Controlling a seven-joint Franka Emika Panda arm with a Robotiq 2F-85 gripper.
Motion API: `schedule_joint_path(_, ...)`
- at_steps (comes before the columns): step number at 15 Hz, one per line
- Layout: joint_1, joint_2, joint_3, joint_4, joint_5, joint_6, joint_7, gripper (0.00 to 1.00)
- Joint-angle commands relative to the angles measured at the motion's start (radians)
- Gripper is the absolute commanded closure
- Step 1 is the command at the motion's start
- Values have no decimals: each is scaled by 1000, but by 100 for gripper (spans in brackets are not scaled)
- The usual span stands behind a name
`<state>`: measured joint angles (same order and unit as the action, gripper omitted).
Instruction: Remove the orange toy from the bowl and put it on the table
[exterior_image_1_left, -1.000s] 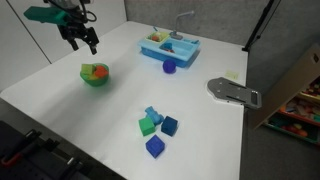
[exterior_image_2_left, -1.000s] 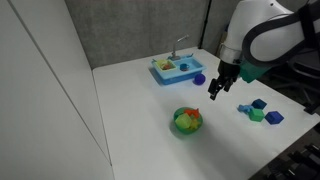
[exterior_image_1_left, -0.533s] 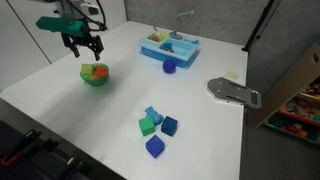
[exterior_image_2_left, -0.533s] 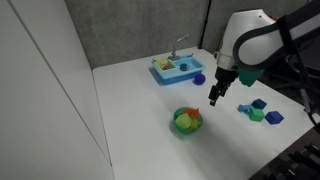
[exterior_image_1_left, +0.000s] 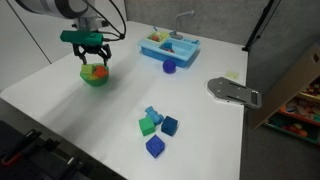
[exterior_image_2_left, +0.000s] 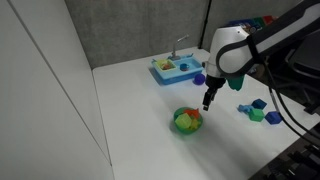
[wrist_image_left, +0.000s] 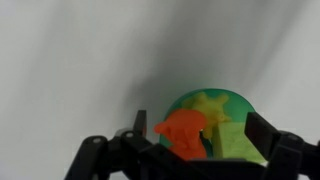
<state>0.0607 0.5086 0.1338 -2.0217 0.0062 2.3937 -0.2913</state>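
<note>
The green bowl (exterior_image_1_left: 95, 77) stands on the white table (exterior_image_1_left: 200, 140), holding the orange toy (exterior_image_1_left: 90, 71) and yellow-green pieces. It also shows in the other exterior view (exterior_image_2_left: 187, 121) and the wrist view (wrist_image_left: 212, 108). In the wrist view the orange toy (wrist_image_left: 183, 133) lies in the bowl's left part, beside a yellow-green block (wrist_image_left: 236, 140). My gripper (exterior_image_1_left: 91, 57) hangs open just above the bowl, its fingers straddling it in the wrist view (wrist_image_left: 200, 135). It holds nothing.
A light-blue toy sink (exterior_image_1_left: 168, 46) with a purple piece (exterior_image_1_left: 169, 67) before it stands at the table's far side. Several blue and green blocks (exterior_image_1_left: 156, 127) lie mid-table. A grey flat tool (exterior_image_1_left: 233, 92) lies near the table's edge.
My gripper has moved mostly down, from higher above the bowl to closer over it. The bowl and toys have not moved.
</note>
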Motion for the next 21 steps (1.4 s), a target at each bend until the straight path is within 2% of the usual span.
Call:
schedule_joint_path(1,-2,79,19,75,-22,-18,-55,0)
schedule_joint_path(13,5,233,40,217,-58,-23,-94,0)
schedule_joint_path(14,6,241,41,226,-59,-23,-94,4)
schedule_joint_path(15,8,247,41,234,-61,-24,-94,25)
schedule_joint_path(17,10,256,43,246,-62,-25,-95,31)
schedule_joint_path(21,14,253,39,258,-67,-26,-88,64)
